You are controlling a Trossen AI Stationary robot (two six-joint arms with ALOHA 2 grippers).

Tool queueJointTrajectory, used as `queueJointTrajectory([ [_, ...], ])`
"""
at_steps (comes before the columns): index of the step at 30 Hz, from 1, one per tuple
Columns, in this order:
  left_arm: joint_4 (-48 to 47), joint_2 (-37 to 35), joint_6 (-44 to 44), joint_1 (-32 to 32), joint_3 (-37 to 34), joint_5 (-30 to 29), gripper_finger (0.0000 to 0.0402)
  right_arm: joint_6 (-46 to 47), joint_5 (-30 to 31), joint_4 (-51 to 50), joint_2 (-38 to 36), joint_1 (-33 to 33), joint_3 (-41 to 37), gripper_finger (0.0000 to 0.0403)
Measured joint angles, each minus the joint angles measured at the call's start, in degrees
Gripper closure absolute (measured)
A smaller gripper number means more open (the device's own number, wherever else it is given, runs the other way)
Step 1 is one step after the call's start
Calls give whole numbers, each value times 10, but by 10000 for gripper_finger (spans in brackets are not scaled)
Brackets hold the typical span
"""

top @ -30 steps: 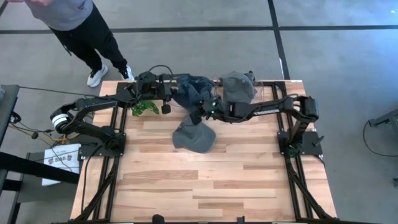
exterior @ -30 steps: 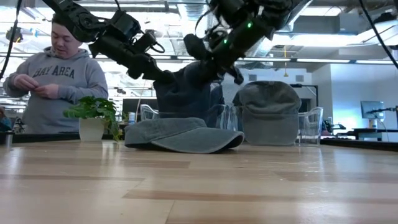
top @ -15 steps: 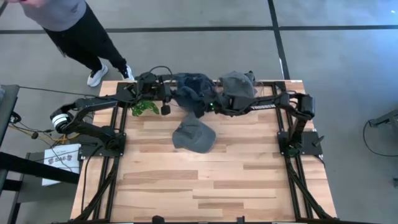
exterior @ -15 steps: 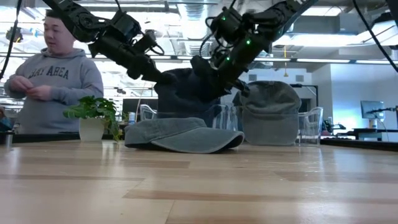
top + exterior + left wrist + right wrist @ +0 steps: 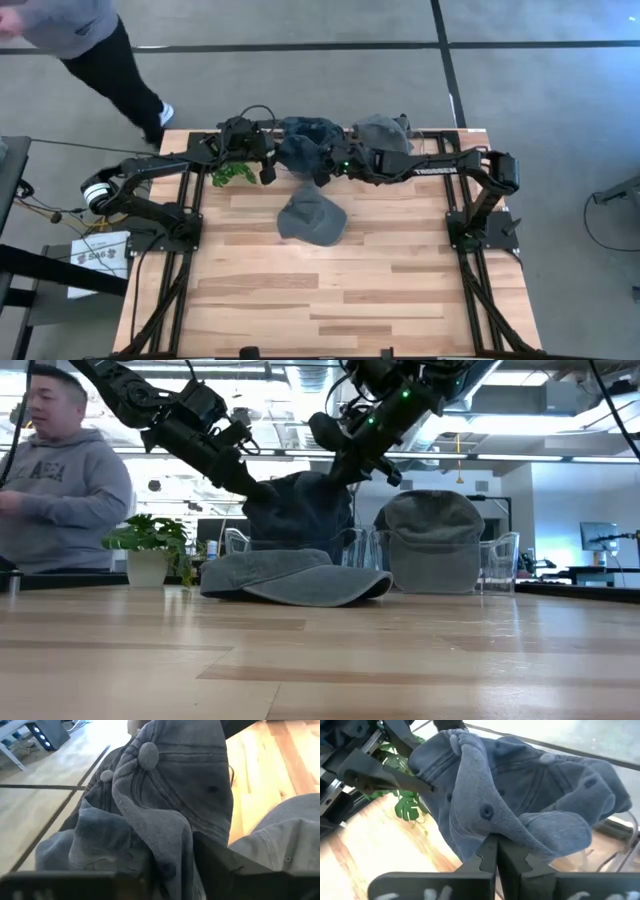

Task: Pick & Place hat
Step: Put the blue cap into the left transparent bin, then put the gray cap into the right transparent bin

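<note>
Partly hidden: dark hat [image 5: 305, 150] behind arms.

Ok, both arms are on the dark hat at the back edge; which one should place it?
Probably right: its gripper is pinched on the dark hat, jaws closed on a fold. The left gripper is letting go of it.

Right arm holds hat [image 5: 298, 510] (dark).

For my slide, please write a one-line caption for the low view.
The right hand holds a dark cap above a grey cap.
</note>
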Motion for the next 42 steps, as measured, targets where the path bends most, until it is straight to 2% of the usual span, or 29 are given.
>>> queueJointTrajectory([
  [8,-27,-20,-37,0,0,0,179,0,0,-23,-30,8,1,403],
  [15,-78,-105,-58,0,0,-5,136,-17,-1,-114,-87,13,0,403],
  [22,-160,-213,-154,-29,0,-14,134,8,-18,-274,-164,37,0,403],
  [25,-190,-253,-217,-76,0,-38,144,34,-17,-332,-208,61,-20,403],
  [27,-204,-271,-258,-120,0,-78,155,67,-16,-347,-242,87,-56,403],
  [30,-215,-275,-307,-194,0,-148,172,143,-17,-335,-300,139,-138,403],
  [34,-208,-267,-383,-283,0,-230,191,275,-18,-270,-352,220,-242,403],
  [39,-206,-262,-470,-368,0,-312,204,388,-16,-155,-348,282,-315,403],
  [42,-205,-262,-502,-402,0,-330,211,448,-15,-121,-315,294,-335,403],
])
